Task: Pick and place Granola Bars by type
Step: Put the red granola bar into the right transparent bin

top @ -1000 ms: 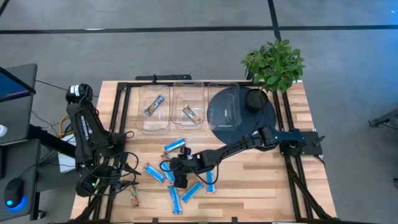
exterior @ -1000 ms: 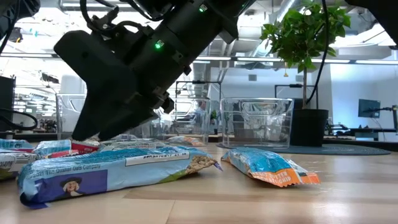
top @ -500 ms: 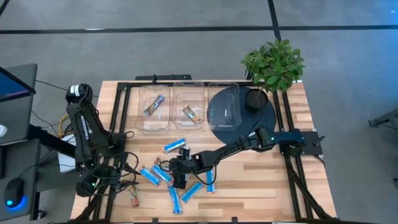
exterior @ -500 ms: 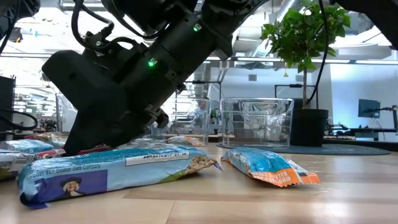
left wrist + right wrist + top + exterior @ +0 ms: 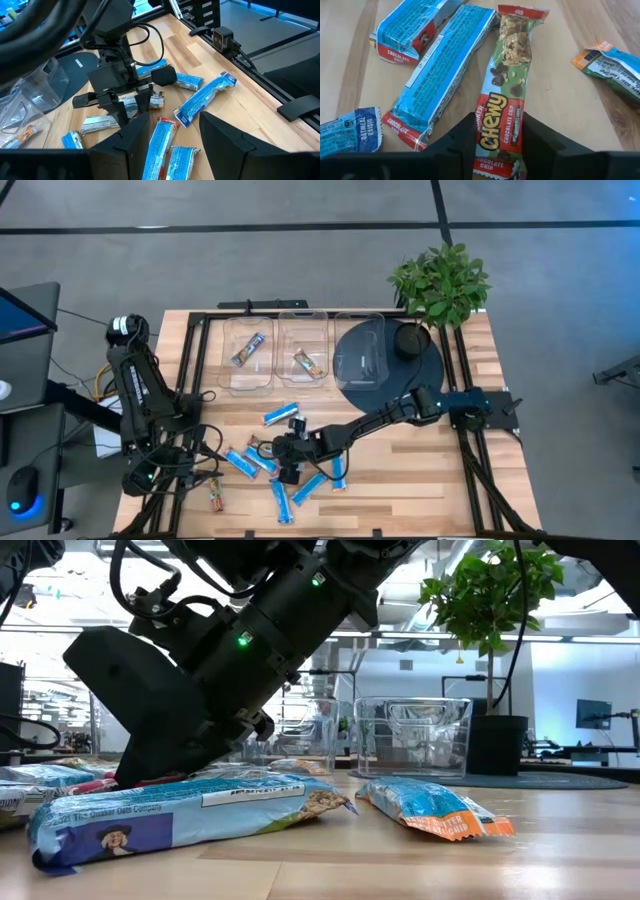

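From above, the right tool (image 5: 281, 467) reached down into the scattered granola bars (image 5: 290, 480) at the front of the bench (image 5: 420, 470); the left tool (image 5: 190, 472) waited at the front-left corner. Two clear bins (image 5: 250, 350) at the back each held a bar.

At bench height, a blue bar (image 5: 180, 815) lay nearest.

From the right wrist, the fingers (image 5: 462, 140) were clamped on the green Chewy bar (image 5: 502, 115).

The left tool was partly open.
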